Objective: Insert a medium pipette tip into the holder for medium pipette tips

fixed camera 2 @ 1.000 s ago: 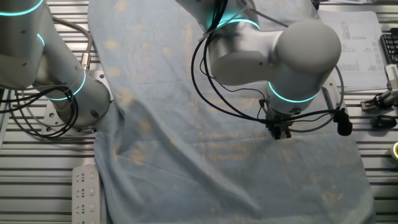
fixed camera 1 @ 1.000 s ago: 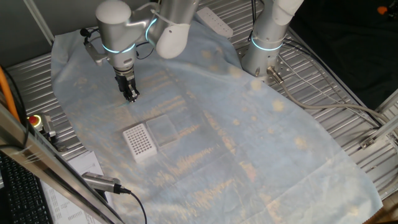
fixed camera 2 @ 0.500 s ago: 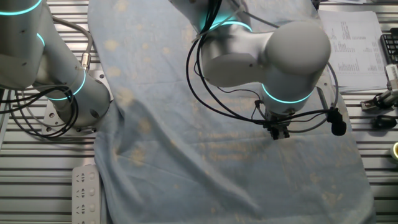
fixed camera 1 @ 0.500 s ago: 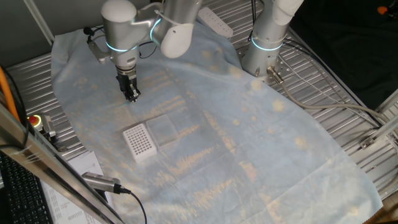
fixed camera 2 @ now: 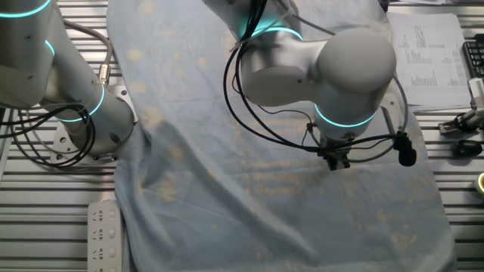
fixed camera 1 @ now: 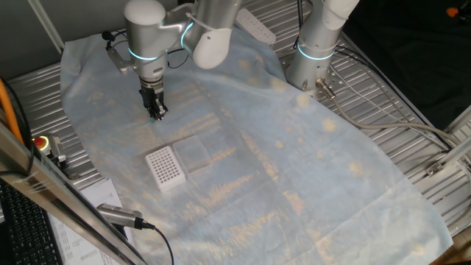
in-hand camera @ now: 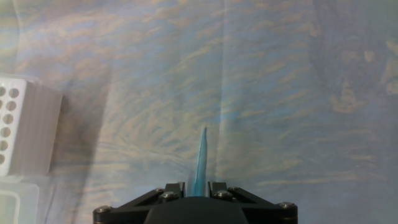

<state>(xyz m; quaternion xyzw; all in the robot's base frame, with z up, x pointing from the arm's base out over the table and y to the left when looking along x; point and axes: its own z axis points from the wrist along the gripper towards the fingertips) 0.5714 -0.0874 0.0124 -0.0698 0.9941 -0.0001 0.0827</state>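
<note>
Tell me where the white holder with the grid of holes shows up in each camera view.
One fixed view: the holder sits lower left of centre on the cloth, nearer the camera than the tool.
The other fixed view: not in it.
Hand view: only its corner shows at the left edge.
Shared landmark: the tool, which holds the blue pipette tip.

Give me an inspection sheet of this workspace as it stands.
Surface: wrinkled pale blue cloth over a metal slatted table.
Job's things: translucent pale blue pipette tip between the fingers, pointing away; white block holder with dark holes lying apart on the cloth.
Clutter: clear plastic box beside the holder.
Grippers: black two-finger gripper shut on the tip.
Cables: black loops around the wrist.
Surroundings: second arm base, printed papers.
</note>
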